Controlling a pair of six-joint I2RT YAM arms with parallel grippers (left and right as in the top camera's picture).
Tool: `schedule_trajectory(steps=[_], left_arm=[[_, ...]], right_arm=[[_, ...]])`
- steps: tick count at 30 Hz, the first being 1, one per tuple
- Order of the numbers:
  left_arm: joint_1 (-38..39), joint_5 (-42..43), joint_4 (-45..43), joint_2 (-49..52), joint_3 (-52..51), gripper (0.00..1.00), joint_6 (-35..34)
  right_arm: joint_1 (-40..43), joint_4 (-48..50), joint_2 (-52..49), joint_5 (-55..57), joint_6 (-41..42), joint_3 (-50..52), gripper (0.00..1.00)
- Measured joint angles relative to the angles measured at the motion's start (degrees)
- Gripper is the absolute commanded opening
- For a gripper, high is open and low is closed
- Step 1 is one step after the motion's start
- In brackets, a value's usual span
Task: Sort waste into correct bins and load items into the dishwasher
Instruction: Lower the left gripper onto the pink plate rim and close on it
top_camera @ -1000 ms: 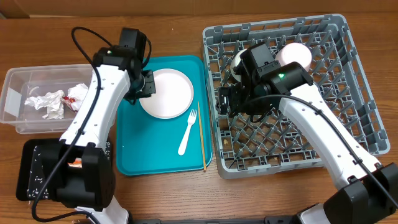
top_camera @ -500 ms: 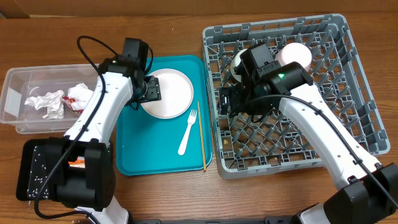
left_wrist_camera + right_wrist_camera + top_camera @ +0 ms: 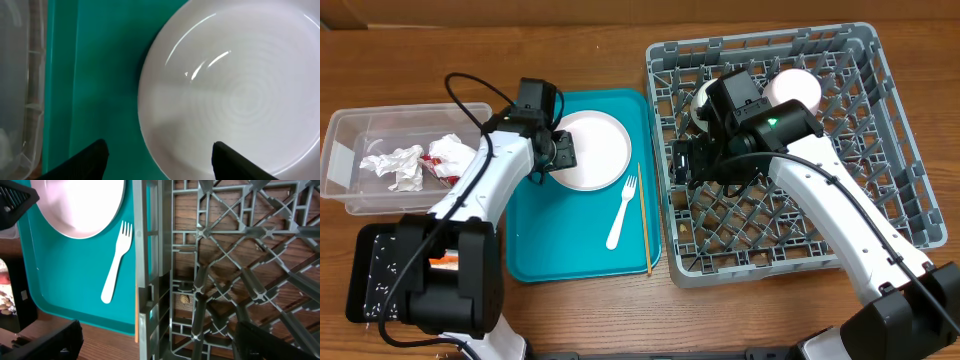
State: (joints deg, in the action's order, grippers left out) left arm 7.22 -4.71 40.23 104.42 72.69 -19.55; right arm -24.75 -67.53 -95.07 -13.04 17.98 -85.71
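Pink plate (image 3: 590,150): lay flat, face up, on the far half of the teal tray (image 3: 550,250)
White fork (image 3: 622,212): long axis ran front to back, tines away from the robot, beside the chopstick (image 3: 644,220)
Left gripper (image 3: 563,152): jaws partly apart astride the plate's left rim, gripping nothing
Right gripper (image 3: 160,345): jaws wide, empty, over the dish rack (image 3: 900,150)
Clear tub (image 3: 340,150): held the napkin (image 3: 395,162), the red wrapper (image 3: 445,150), perhaps foil

A teal serving tray (image 3: 560,240) flat on a brown wood-grain table (image 3: 600,50), near its middle.
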Motion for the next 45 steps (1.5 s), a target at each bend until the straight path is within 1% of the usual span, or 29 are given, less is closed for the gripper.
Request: schedule_trajectory(steps=[2, 7, 10, 13, 20, 24, 26, 27, 28, 31, 33, 41, 45], left_arm=[[-0.28, 0.00, -0.74, 0.00, -0.07, 0.61, 0.00], [-0.48, 0.00, -2.38, 0.00, -0.07, 0.58, -0.02], [-0.48, 0.00, -3.34, 0.07, -0.07, 0.54, 0.00], [-0.48, 0.02, -4.37, 1.11, -0.07, 0.53, -0.02], [-0.48, 0.02, -5.35, 6.97, -0.13, 0.41, -0.02], [-0.48, 0.04, -5.60, 8.00, -0.13, 0.36, -0.02], [-0.48, 0.04, -5.62, 8.00, -0.13, 0.30, 0.00], [-0.48, 0.04, -5.64, 8.00, -0.13, 0.23, 0.00], [-0.48, 0.02, -5.62, 8.00, -0.13, 0.20, 0.00], [-0.48, 0.00, -5.62, 8.00, -0.13, 0.08, 0.00], [-0.48, -0.07, -5.75, 8.00, -0.13, 0.04, -0.07], [-0.48, 0.00, -6.05, 7.98, 0.52, 0.04, -0.26], [-0.66, -0.35, -1.92, 7.98, 3.19, 0.04, -0.24]], right_arm=[[0.00, 0.02, 0.00, 0.00, 0.00, 0.00, 1.00], [0.00, 0.00, 0.00, 0.00, -0.02, 0.00, 1.00], [0.00, 0.00, 0.00, 0.00, -0.02, 0.00, 1.00], [0.02, -0.02, 0.00, 0.00, -0.02, 0.00, 1.00], [0.00, -0.02, 0.00, 0.57, -0.02, 0.00, 1.00], [0.00, -0.02, 0.00, 0.87, -0.07, 0.00, 1.00], [0.00, -0.04, 0.00, 1.03, -0.02, 0.00, 1.00], [0.00, 0.00, 0.00, 1.05, -0.02, 0.00, 1.00], [0.00, -0.02, 0.00, 1.05, -0.02, 0.00, 1.00], [0.02, 0.02, 0.00, 1.05, -0.07, 0.00, 1.00], [0.02, -0.07, 0.00, 1.05, -0.02, 0.00, 1.00], [0.00, -0.59, 0.00, 1.07, -0.04, 0.00, 1.00], [0.02, -0.31, 0.00, 1.27, -0.04, 0.00, 1.00]])
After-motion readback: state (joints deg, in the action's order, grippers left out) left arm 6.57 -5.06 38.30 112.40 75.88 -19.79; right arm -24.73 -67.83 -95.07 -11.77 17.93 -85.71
